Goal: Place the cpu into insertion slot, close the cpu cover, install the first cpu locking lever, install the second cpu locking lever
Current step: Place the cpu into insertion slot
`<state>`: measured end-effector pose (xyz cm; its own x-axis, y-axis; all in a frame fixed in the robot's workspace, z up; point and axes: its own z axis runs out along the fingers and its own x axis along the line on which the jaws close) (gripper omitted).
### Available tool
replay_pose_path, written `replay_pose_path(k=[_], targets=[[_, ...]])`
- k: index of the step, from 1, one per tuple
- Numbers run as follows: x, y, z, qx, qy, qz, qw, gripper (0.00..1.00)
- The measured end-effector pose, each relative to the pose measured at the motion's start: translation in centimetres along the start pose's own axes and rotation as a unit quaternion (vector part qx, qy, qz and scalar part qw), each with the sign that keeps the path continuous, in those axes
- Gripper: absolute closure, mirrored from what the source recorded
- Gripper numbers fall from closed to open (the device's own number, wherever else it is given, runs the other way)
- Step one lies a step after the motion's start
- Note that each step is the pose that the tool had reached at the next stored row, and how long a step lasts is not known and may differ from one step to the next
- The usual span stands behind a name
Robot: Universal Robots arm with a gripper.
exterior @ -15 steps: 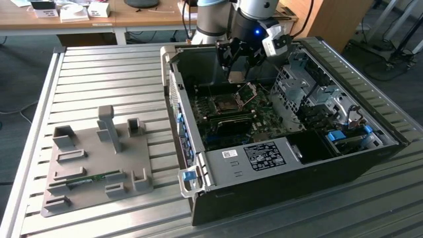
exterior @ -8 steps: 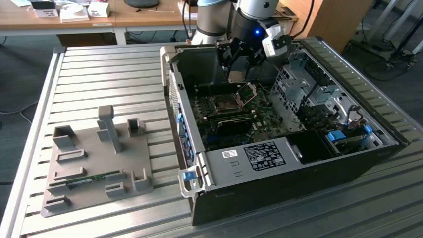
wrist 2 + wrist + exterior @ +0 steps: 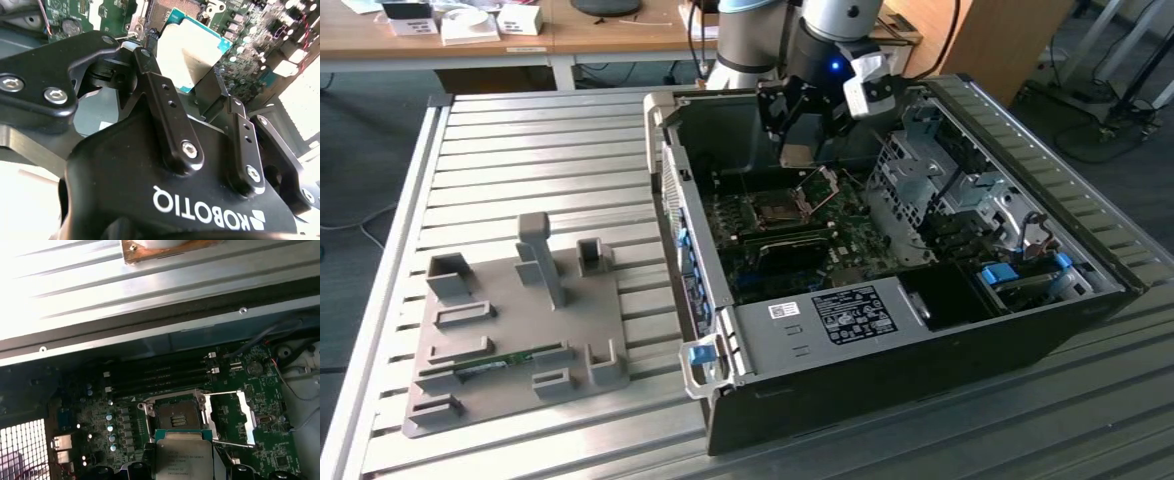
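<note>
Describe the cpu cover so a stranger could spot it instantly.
Look inside the open computer case at the green motherboard. Beside the dark square insertion slot is the cpu cover, swung open: the only thin silvery frame with an empty window.

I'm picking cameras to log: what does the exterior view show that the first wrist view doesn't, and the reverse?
Exterior view: the grey fixture tray and the arm. First wrist view: the top face of the cpu and a coin battery. Both: the insertion slot uncovered, the cpu cover swung open, the memory slots.
</note>
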<state>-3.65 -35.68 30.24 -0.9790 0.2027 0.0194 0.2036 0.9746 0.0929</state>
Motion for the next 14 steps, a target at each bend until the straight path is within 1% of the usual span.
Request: replay_pose_path(k=[2, 9, 14], targets=[[0.0, 0.0, 0.01, -0.0002, -0.001, 0.011, 0.9999, 0.46], [0.0, 0.0, 0.02, -0.0003, -0.0011, 0.012, 0.9999, 0.46], [0.0, 0.0, 0.04, -0.0004, -0.0021, 0.023, 0.9997, 0.46]])
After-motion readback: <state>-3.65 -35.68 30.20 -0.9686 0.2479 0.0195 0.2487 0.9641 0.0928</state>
